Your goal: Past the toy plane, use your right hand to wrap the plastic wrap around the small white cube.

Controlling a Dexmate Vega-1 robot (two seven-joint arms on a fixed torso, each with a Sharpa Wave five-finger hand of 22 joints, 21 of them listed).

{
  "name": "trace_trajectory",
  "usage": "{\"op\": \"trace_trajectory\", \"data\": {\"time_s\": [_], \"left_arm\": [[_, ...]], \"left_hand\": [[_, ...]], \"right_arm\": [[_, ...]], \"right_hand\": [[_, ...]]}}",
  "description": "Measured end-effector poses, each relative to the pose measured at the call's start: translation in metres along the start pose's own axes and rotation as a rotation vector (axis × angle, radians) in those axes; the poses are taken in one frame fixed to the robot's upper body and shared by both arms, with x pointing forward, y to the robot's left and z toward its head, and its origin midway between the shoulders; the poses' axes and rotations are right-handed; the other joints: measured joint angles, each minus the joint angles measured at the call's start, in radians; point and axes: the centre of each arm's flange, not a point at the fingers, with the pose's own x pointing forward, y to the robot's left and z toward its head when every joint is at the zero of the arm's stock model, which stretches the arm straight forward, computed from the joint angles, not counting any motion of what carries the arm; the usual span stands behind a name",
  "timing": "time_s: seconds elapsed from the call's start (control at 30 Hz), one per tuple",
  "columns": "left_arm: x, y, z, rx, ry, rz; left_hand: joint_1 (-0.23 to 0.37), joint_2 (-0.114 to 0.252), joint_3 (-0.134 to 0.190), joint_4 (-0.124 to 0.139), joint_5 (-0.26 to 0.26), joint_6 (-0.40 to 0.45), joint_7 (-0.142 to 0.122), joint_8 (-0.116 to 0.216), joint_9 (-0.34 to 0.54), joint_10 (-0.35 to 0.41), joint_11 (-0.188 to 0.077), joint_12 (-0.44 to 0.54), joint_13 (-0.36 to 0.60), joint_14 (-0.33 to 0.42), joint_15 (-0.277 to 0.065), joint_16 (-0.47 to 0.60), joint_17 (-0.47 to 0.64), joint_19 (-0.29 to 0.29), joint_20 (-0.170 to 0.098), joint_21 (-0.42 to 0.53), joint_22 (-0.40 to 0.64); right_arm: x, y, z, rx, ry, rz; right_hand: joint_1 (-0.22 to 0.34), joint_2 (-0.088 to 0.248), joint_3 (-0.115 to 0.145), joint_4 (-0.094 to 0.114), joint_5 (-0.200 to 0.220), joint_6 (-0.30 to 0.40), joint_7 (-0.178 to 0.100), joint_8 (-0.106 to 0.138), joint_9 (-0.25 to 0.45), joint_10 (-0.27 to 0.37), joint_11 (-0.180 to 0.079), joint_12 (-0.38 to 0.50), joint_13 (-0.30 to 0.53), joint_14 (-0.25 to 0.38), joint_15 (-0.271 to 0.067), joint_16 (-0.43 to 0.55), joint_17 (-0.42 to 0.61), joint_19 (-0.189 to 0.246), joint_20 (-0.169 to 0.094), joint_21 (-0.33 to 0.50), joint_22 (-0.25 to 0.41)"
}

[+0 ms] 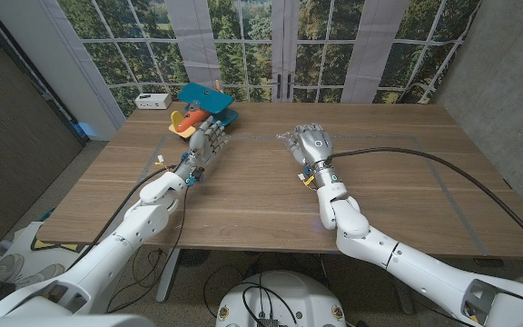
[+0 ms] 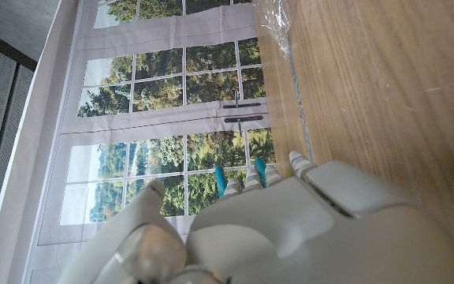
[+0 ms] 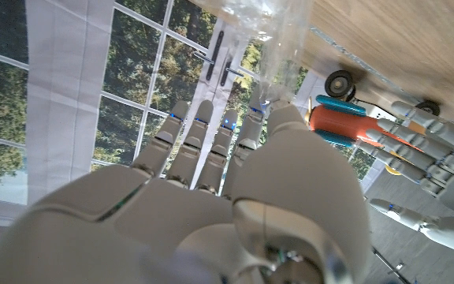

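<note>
Two robot hands are out over the wooden bench, one on each arm. The right robot hand (image 1: 312, 145) sits near the middle of the bench with its fingers stretched forward and only slightly apart; its fingertips (image 3: 256, 110) meet a sheet of clear, crinkled plastic wrap (image 3: 278, 31), which shows in the head view as a faint glossy patch (image 1: 288, 139) just beside the hand's thumb side. The fingers actually pinch the film, not merely touch it. The small white cube cannot be made out under or near the wrap.

The left robot hand (image 1: 203, 143) reaches toward the far left of the bench, fingers extended and a little spread, holding nothing visible. Its fingertips lie just beside, perhaps touching, the one toy plane (image 1: 202, 109), a smooth plastic toy with teal wings and a yellow tail, an orange body and small black wheels. The right wrist view shows that plane (image 3: 345, 118) next to the left robot hand's fingers (image 3: 416, 138).

One small white box (image 1: 153, 100) stands at the far left corner of the bench, apart from the plane. A black cable (image 1: 425, 154) runs across the bench from the right wrist. Behind the bench is a backdrop printed with paned windows and trees.
</note>
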Motion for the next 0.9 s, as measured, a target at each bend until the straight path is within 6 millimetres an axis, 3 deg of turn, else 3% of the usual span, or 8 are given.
{"op": "trace_trajectory", "data": {"time_s": [0.43,0.7,0.8,0.9], "left_arm": [[0.004,-0.002,0.001,0.002,-0.003,-0.004],[0.008,-0.004,0.002,0.006,-0.004,-0.007],[0.009,-0.004,0.003,0.007,-0.006,-0.007],[0.011,-0.005,0.003,0.008,-0.007,-0.008]], "left_hand": [[0.000,0.000,-0.004,-0.004,0.000,0.000,0.000,0.000,0.000,0.000,0.000,0.000,0.000,0.000,0.000,0.000,0.000,0.000,0.000,0.000,0.000],[0.000,0.000,-0.004,-0.004,0.000,0.000,0.000,0.000,0.000,0.000,0.000,0.000,0.000,0.000,0.000,0.000,0.000,0.000,0.000,0.000,0.000],[0.000,0.000,-0.004,-0.004,0.000,0.000,0.000,0.000,0.000,0.000,0.000,0.000,0.000,0.000,0.000,0.000,0.000,0.000,0.000,0.000,0.000],[0.000,0.000,-0.004,-0.004,0.000,0.000,0.000,0.000,0.000,0.000,0.000,0.000,0.000,0.000,0.000,0.000,0.000,0.000,0.000,0.000,0.000]], "right_arm": [[0.006,0.005,-0.020,-0.038,0.080,0.013],[0.016,0.021,-0.032,-0.120,0.091,0.059],[0.017,0.025,-0.035,-0.148,0.095,0.075],[0.017,0.027,-0.036,-0.168,0.100,0.087]], "right_hand": [[0.004,-0.004,0.009,0.001,-0.008,0.000,0.000,0.004,-0.001,0.000,0.000,-0.004,0.005,0.003,0.004,-0.007,-0.005,0.000,0.000,0.000,0.000],[0.009,-0.010,0.014,-0.003,-0.012,-0.006,-0.006,0.004,-0.001,0.005,-0.005,-0.005,0.005,0.009,-0.002,-0.013,-0.006,0.000,0.000,0.000,0.000],[0.025,-0.025,0.026,-0.013,-0.015,-0.026,-0.025,0.003,-0.001,0.005,-0.005,-0.006,0.005,0.013,0.002,-0.018,-0.011,0.004,0.004,0.000,-0.005],[0.047,-0.048,0.038,-0.023,-0.025,-0.101,-0.054,-0.027,0.002,-0.017,-0.014,-0.029,0.005,0.012,0.001,-0.037,-0.020,0.003,0.004,0.000,-0.005]]}}
